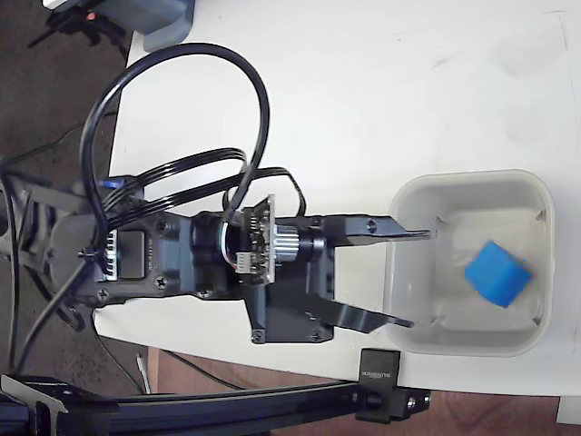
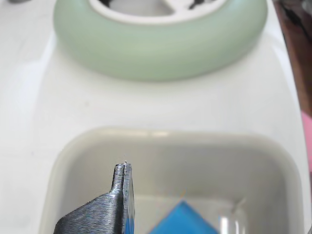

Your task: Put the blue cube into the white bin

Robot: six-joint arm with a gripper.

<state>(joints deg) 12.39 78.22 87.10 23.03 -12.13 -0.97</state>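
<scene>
the blue cube [image 1: 497, 273] is seen lying inside the white bin [image 1: 410, 198], resting on the floor of the tub toward its right side in the fixed view, tilted so that a corner points up-left. the gripper [image 1: 407, 277] is spread wide, nothing being held between its fingers, and its two tips are placed at the bin's left rim, one finger [image 1: 381, 226] reaching just over the wall and the other lying lower along the near corner. the cube is thus found beyond the fingertips, to the right along the line of the arm, clear of both fingers and touched by neither. in the wrist view one dark finger [image 2: 119, 195] is shown above the tub with the cube low in the frame just to its right (a pale green ring [image 2: 161, 46] sits on the table past the bin). the drop is judged complete, so only a pull-back to the left, away from the cube, is called for.
</scene>
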